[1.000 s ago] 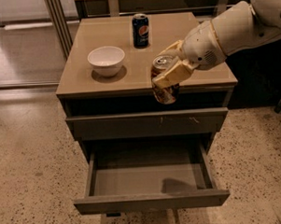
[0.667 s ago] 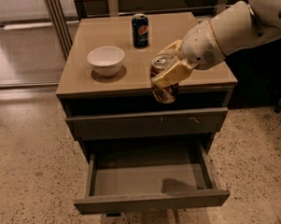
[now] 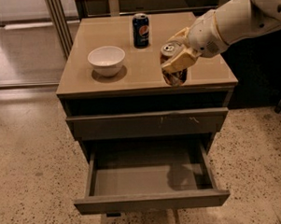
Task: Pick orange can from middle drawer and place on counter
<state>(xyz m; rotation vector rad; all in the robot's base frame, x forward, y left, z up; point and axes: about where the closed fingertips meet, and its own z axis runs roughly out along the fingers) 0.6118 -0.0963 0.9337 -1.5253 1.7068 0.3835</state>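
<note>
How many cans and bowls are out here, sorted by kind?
Cans: 2 (orange can in the gripper over the counter's front right; dark blue Pepsi can at the back)
Bowls: 1 (white bowl)
Total: 3

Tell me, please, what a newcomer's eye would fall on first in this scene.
The gripper draws the eye first, holding the orange can over the front right part of the counter. Below it, the middle drawer stands pulled far out. Also on the counter sit a white bowl and, farther back, a dark blue Pepsi can.
</note>
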